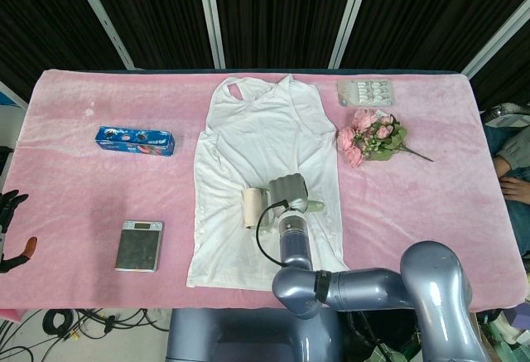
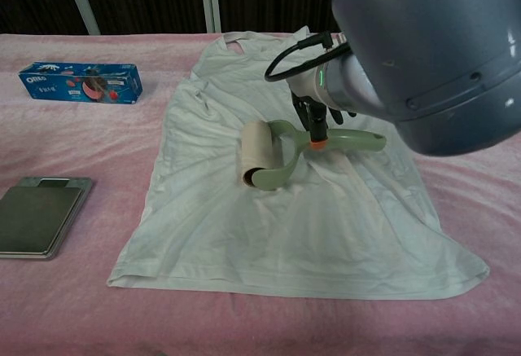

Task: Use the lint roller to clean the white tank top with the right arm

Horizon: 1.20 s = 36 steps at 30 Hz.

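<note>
The white tank top (image 1: 265, 138) (image 2: 244, 209) lies flat on the pink cloth, wrinkled around its middle. A lint roller (image 2: 264, 155) (image 1: 251, 208) with a pale roll and a green handle (image 2: 354, 139) rests on the shirt's middle. My right hand (image 2: 317, 116) (image 1: 287, 190) grips the handle just right of the roll. The big grey arm hides little of the hand. My left hand (image 1: 10, 229) hangs off the table's left edge with fingers apart, holding nothing.
A blue cookie box (image 1: 134, 140) (image 2: 80, 81) lies left of the shirt, with a kitchen scale (image 1: 139, 245) (image 2: 37, 216) nearer the front. A blister pack (image 1: 366, 92) and pink flowers (image 1: 371, 137) sit at the back right. A person's hand (image 1: 513, 188) shows at the right edge.
</note>
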Each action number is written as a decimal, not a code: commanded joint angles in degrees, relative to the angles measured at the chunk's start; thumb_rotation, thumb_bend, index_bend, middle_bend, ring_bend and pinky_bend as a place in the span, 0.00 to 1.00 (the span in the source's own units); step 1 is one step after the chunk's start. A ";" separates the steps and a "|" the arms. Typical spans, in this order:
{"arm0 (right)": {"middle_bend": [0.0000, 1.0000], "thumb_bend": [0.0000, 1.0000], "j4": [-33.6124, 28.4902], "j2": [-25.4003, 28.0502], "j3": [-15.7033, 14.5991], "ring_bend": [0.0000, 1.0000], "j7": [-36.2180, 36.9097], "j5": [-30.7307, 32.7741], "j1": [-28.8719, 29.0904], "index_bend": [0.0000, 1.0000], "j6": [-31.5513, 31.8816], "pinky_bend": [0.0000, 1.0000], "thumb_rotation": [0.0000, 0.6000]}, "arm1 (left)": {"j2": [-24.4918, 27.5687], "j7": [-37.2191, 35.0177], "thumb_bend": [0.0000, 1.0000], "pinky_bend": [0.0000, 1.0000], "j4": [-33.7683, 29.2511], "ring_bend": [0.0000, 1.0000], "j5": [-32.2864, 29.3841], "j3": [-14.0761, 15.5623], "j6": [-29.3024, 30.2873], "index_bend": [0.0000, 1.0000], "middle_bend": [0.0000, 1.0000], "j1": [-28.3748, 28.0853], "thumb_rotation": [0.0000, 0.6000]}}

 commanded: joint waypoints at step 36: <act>0.53 0.59 -13.72 20.56 -3.90 0.55 8.00 -2.60 -14.44 0.70 -0.88 0.52 1.00 | -0.03 0.48 0.38 0.05 0.17 0.04 -0.26 0.05 0.33 0.14 0.09 0.21 1.00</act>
